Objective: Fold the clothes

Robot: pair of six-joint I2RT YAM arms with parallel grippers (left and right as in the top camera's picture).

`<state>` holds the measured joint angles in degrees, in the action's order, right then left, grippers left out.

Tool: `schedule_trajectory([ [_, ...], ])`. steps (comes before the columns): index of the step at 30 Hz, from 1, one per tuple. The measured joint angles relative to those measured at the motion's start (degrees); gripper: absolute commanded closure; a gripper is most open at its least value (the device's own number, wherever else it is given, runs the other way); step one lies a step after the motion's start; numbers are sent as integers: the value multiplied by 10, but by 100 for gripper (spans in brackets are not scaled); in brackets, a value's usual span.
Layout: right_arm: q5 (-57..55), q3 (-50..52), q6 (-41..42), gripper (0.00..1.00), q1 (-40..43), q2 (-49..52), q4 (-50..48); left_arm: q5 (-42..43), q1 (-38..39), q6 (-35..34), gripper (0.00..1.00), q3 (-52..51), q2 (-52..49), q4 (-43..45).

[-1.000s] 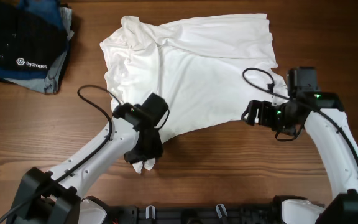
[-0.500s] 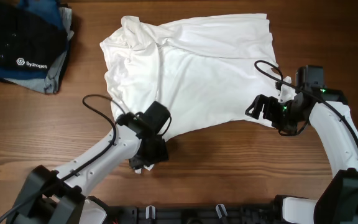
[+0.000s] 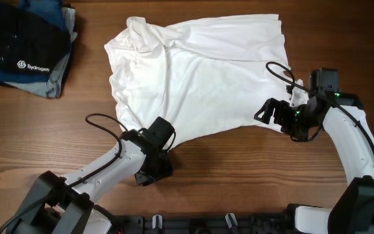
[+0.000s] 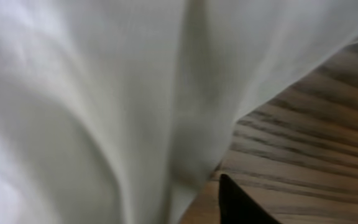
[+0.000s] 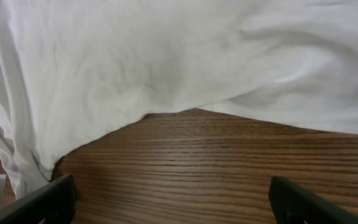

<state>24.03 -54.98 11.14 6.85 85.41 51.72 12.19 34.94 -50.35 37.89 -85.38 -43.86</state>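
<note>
White garment [image 3: 200, 71], spread flat and wrinkled on the wooden surface [image 3: 239, 175], with its collar end bunched at the corner farthest from the right arm. The far edge of the garment runs close to the far limit of the overhead view. Its near hem slants across the wood, lowest at the corner by the left arm and rising toward the right arm. Below this hem lies a broad strip of bare wood reaching to the arm bases, and more bare wood lies beyond the side of the garment nearest the left arm. Left pincer [image 3: 151, 172], at the garment's lowest corner, pointing down onto the surface; in the left wrist view cloth [image 4: 92, 106] fills most of the frame and only one dark finger [image 4: 238, 205] shows, so whether the pincer grips the cloth cannot be told. Right pincer [image 3: 267, 112], just beside the garment's near hem at the right-arm end; its fingers [image 5: 48, 199] stand spread wide at the two lower corners of the right wrist view, holding nothing, with bare wood between them and the hem [image 5: 185, 112] just ahead. Dark folded stack [image 3: 24, 49], well apart from the garment, beyond its collar end.
</note>
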Motion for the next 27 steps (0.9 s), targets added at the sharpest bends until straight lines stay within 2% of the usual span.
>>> schedule_trajectory([
  [1, 0, 0, 0, 0, 0, 0, 0, 1, 0, -2, 41, 0, 1, 2],
  [3, 0, 0, 0, 0, 0, 0, 0, 1, 0, -6, 42, 0, 2, 7],
  [6, 0, 0, 0, 0, 0, 0, 0, -2, 0, -12, 63, 1, 3, 8],
  [9, 0, 0, 0, 0, 0, 0, 0, -12, -4, -14, 72, 1, 3, 9],
  [11, 0, 0, 0, 0, 0, 0, 0, -17, -11, -12, 92, 1, 3, 11],
  [12, 0, 0, 0, 0, 0, 0, 0, -20, -16, -11, 96, 1, 3, 13],
  [27, 2, 0, 4, 0, 0, 0, -19, -61, -88, -12, 96, 0, 7, 16],
])
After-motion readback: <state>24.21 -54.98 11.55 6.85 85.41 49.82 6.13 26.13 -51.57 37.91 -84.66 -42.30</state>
